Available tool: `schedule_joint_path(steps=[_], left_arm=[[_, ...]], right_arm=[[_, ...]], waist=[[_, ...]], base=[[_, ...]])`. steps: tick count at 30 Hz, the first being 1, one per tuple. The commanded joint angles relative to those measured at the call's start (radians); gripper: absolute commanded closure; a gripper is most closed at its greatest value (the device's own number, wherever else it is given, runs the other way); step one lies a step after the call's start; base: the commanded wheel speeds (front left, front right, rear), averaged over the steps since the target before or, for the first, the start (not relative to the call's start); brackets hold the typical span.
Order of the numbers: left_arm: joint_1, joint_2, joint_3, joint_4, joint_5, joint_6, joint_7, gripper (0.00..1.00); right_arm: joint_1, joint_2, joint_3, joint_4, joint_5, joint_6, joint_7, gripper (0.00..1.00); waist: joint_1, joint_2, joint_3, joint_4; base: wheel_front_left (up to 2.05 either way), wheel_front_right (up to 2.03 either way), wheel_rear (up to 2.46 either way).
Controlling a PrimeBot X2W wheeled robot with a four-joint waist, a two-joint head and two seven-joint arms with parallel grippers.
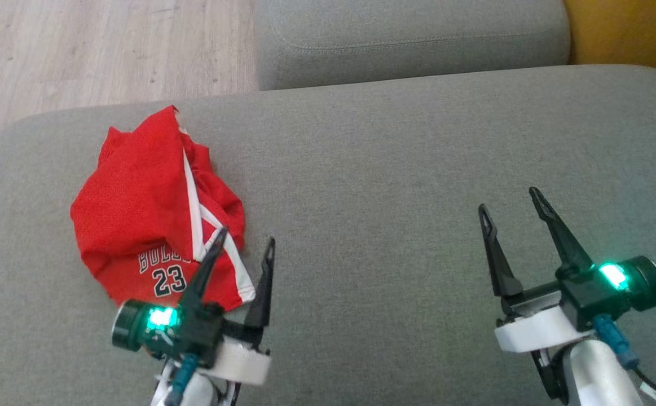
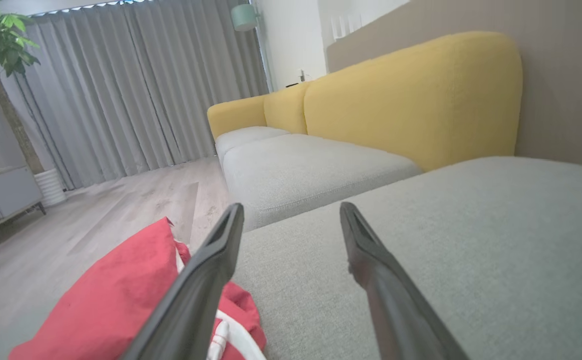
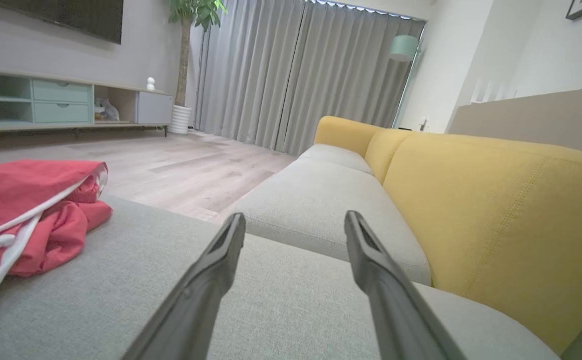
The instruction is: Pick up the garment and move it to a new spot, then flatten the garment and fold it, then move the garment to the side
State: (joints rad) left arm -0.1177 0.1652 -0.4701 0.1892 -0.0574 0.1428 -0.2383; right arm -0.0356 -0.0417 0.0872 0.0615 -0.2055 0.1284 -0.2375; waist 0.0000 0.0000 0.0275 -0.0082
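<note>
A red garment (image 1: 147,214), a basketball jersey with white trim and the number 23, lies crumpled on the left part of the grey sofa cushion (image 1: 395,169). My left gripper (image 1: 244,237) stands open at the jersey's near right edge, one finger over the cloth, nothing between its fingers. In the left wrist view the garment (image 2: 115,295) lies left of and behind the left finger. My right gripper (image 1: 509,200) is open over bare cushion far to the right. The right wrist view shows the garment (image 3: 25,210) at the far left, well apart from the open gripper (image 3: 295,220).
A second grey seat cushion (image 1: 412,39) adjoins the far side. The yellow backrest (image 3: 501,200) runs along the right. Wooden floor (image 1: 102,51) lies beyond the cushion's left and far-left edge. Curtains, a plant and a low cabinet stand across the room.
</note>
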Motion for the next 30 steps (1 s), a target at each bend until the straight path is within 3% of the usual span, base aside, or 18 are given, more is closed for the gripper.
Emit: schedule_joint_path(steps=[1, 7, 15, 23, 30], left_arm=[[-0.048, -0.008, 0.043, -0.046, -0.012, 0.008, -0.015, 0.0], [-0.005, -0.066, 0.16, -0.071, -0.14, -0.056, -0.024, 0.0], [0.035, -0.1, 0.232, -0.018, -0.175, -0.127, -0.024, 0.0], [0.04, -0.112, 0.267, 0.012, -0.178, -0.153, -0.024, 0.0], [0.052, -0.114, 0.287, 0.016, -0.162, -0.154, -0.024, 0.0]], right_arm=[[-0.049, -0.008, 0.02, -0.038, 0.004, 0.002, -0.016, 0.0], [-0.033, -0.008, -0.019, 0.01, 0.217, 0.002, -0.024, 0.0], [-0.011, -0.008, -0.006, 0.09, 0.461, 0.002, -0.024, 0.0], [-0.015, -0.008, 0.013, 0.103, 0.459, 0.002, -0.024, 0.0], [-0.007, -0.008, 0.034, 0.109, 0.453, 0.002, -0.024, 0.0]], waist=[[0.0, 0.0, 0.002, 0.001], [0.0, 0.0, 0.003, 0.007], [0.0, 0.0, -0.009, -0.001], [0.0, 0.0, -0.021, -0.002], [0.0, 0.0, -0.048, 0.046]], base=[[0.0, 0.0, 0.0], [0.0, 0.0, 0.0], [0.0, 0.0, 0.0], [0.0, 0.0, 0.0], [0.0, 0.0, 0.0]])
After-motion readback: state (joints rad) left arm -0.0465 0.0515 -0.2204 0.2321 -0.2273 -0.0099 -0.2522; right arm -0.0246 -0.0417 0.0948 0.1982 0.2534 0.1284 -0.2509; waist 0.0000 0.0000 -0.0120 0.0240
